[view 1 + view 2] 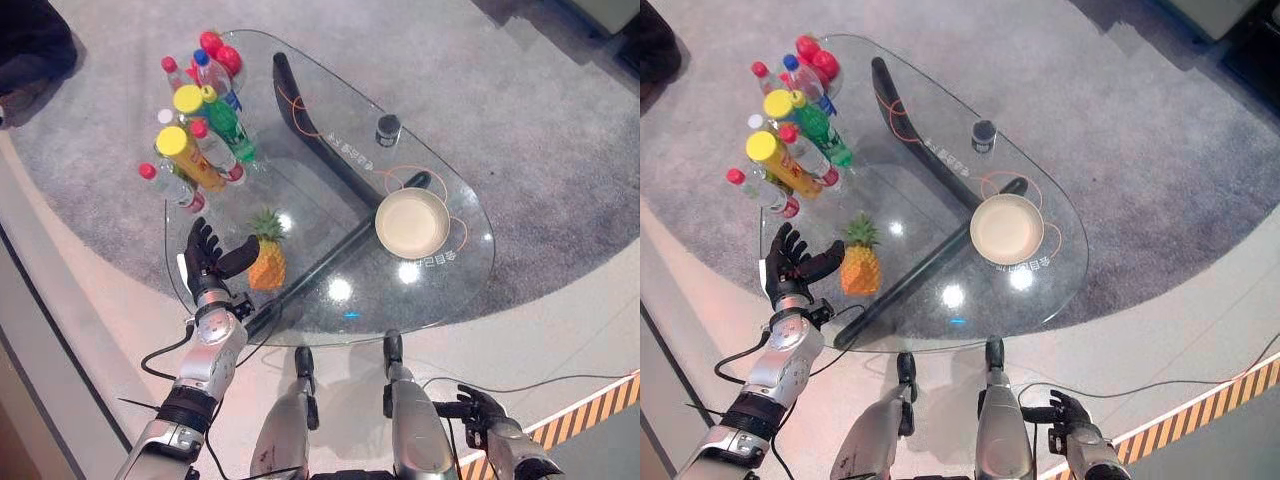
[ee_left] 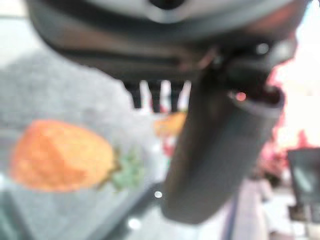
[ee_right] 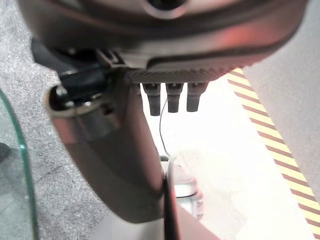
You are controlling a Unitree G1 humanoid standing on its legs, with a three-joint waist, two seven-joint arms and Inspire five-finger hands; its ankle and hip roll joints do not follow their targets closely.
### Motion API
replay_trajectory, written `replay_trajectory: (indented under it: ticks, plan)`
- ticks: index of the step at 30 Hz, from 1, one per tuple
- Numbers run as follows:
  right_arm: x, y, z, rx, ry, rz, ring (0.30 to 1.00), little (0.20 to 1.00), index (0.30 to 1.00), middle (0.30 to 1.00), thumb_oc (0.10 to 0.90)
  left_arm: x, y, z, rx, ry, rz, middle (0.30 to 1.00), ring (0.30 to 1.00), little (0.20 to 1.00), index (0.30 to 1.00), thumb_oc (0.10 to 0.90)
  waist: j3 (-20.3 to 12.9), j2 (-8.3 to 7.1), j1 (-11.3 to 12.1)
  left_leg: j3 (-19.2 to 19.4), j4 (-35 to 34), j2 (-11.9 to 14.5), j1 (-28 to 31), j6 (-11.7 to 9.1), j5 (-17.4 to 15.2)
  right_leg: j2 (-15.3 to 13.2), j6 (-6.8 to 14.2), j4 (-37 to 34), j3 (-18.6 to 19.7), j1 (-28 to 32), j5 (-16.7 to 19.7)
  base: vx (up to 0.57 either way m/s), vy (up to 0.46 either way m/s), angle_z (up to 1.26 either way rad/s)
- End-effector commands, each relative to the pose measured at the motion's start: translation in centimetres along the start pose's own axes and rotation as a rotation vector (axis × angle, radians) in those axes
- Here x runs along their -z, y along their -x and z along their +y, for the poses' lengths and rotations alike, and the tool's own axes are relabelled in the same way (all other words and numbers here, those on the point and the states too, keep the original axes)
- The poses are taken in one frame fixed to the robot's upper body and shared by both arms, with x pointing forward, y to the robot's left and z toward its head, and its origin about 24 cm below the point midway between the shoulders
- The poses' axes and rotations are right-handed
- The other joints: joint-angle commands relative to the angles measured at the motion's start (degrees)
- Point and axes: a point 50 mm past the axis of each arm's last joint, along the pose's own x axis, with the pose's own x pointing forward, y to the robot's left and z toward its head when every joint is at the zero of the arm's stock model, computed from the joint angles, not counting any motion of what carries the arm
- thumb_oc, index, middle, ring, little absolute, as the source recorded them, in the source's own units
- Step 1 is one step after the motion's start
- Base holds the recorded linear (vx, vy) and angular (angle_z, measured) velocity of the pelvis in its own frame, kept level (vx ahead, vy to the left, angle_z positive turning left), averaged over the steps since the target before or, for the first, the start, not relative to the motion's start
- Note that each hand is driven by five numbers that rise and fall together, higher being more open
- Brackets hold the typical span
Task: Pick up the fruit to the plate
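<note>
Pineapple (image 1: 266, 262) on its side on glass worktop (image 1: 330, 120), well apart from plate (image 1: 411, 222). Left hand (image 1: 204, 262) just beside it, fingers (image 1: 203, 238) spread wide, holding nothing. Right hand (image 1: 483, 410) low off worktop, fingers relaxed, empty.

A glass table (image 1: 470, 270) holds a pineapple (image 1: 266, 258) lying on its side near its left edge, a cluster of bottles (image 1: 200, 135) farther back, and a cream plate (image 1: 411, 223) over to the right. The left hand (image 1: 205, 258) hovers just beside the pineapple with fingers spread and thumb reaching toward it. The right hand (image 1: 480, 408) hangs low beside the table, off the glass.
</note>
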Motion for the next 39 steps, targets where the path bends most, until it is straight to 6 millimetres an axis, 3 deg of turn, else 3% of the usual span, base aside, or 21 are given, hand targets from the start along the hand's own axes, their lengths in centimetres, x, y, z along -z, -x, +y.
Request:
replay_trajectory:
  ticks: [1, 7, 18, 29, 39]
  plan:
    - [2.2, 0.6, -0.5, 0.019, 0.020, 0.029, 0.900, 0.900, 0.900, 0.900, 0.800, -4.1, -1.1, 1.1, -0.068, 0.045, -0.201, 0.900, 0.900, 0.900, 0.900, 0.800, -1.39, -2.33, -0.73, -0.29, 11.15, -2.40, -6.26, 0.89, -4.42, -0.57, -1.70, 6.55, -2.33, -0.49, -3.97, 0.00, 0.000, 0.00]
    - [1.6, 0.5, -0.6, 0.029, 0.010, 0.017, 0.900, 0.900, 0.900, 0.900, 0.800, -4.9, -1.4, 0.7, -0.068, 0.031, -0.227, 0.900, 0.900, 0.900, 0.900, 0.800, 0.72, -2.64, -0.93, -0.11, 12.63, -2.40, -9.07, 1.06, -4.43, -0.64, -1.56, 8.31, -1.98, -3.78, -3.63, -0.01, 0.001, 0.00]
    - [0.4, 0.4, -0.2, 0.017, 0.014, -0.011, 0.900, 0.900, 0.900, 0.900, 0.800, -3.8, -1.8, 1.4, -0.101, -0.007, -0.191, 0.900, 0.900, 0.900, 0.900, 0.800, 0.72, -2.65, -1.22, 0.02, 14.77, -2.56, -13.37, 1.18, -4.75, -0.67, -1.32, 10.87, -1.13, -8.76, -3.69, 0.00, 0.000, 0.00]
    - [-0.4, 0.4, -0.6, 0.027, 0.023, -0.038, 0.900, 0.900, 0.900, 0.900, 0.800, -4.8, -2.5, 0.1, -0.025, 0.005, -0.200, 0.900, 0.900, 0.900, 0.900, 0.800, 0.72, -2.53, -2.54, 1.00, 15.32, -2.49, -17.61, 1.45, -4.56, -0.29, -1.16, 12.50, 0.13, -14.33, -3.23, 0.00, 0.004, -0.03]
    - [-0.8, 0.4, -0.5, 0.028, 0.027, -0.052, 0.900, 0.900, 0.900, 0.900, 0.800, -4.3, -2.8, -0.3, 0.000, -0.002, -0.170, 0.900, 0.900, 0.900, 0.900, 0.800, 0.72, -2.40, -3.07, 1.42, 15.31, -2.53, -19.17, 1.48, -4.57, 0.09, -1.10, 12.51, 0.62, -16.19, -2.94, 0.00, 0.003, -0.04]
